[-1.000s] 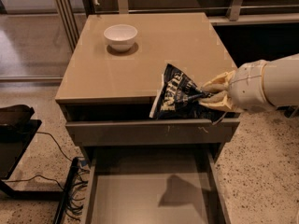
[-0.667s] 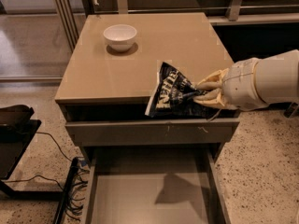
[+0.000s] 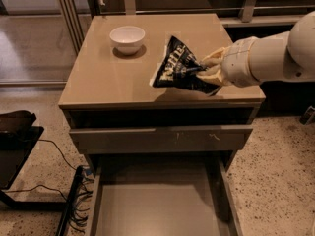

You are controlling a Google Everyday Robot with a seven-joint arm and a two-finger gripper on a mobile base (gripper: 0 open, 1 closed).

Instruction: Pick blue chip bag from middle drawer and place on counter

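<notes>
Firmly, the gripper, at 3 o'clock, pinched the blue chip bag between its fingers over the worktop toward 4 o'clock; a white bowl sat at 11 o'clock.

Gripper over the counter's right side, nearer the front edge than the back — fingers pinched on the right end of the blue chip bag. Bag tilted, white lettering facing the left edge, shadow on the top just beneath; contact with the surface not discernible. White bowl upright near the back-left corner. Middle drawer pulled out below the front edge.
</notes>
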